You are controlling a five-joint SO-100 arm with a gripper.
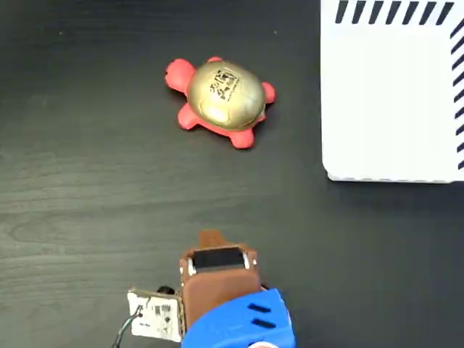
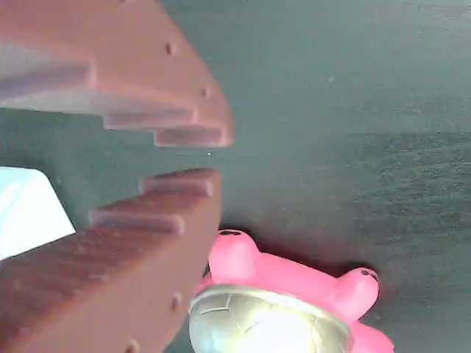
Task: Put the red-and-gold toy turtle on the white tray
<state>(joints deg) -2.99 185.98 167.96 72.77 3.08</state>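
The red-and-gold toy turtle [image 1: 223, 98] rests on the dark table left of centre, gold shell up with its black logo showing. The white tray [image 1: 391, 101], with black stripes along its edges, lies at the upper right with nothing on it. My gripper [image 1: 210, 238] is at the bottom centre, well short of the turtle and pointing towards it. In the wrist view the brown toothed fingers of my gripper [image 2: 210, 156] stand slightly open with a narrow gap and nothing between them. There the turtle [image 2: 287, 276] lies just past the lower finger, and a corner of the tray [image 2: 22, 213] shows at the left.
The blue arm body [image 1: 243, 322] and a small circuit board with wires [image 1: 154, 315] sit at the bottom edge. Dark wood-grain tabletop [image 1: 87, 203] lies between the gripper, the turtle and the tray.
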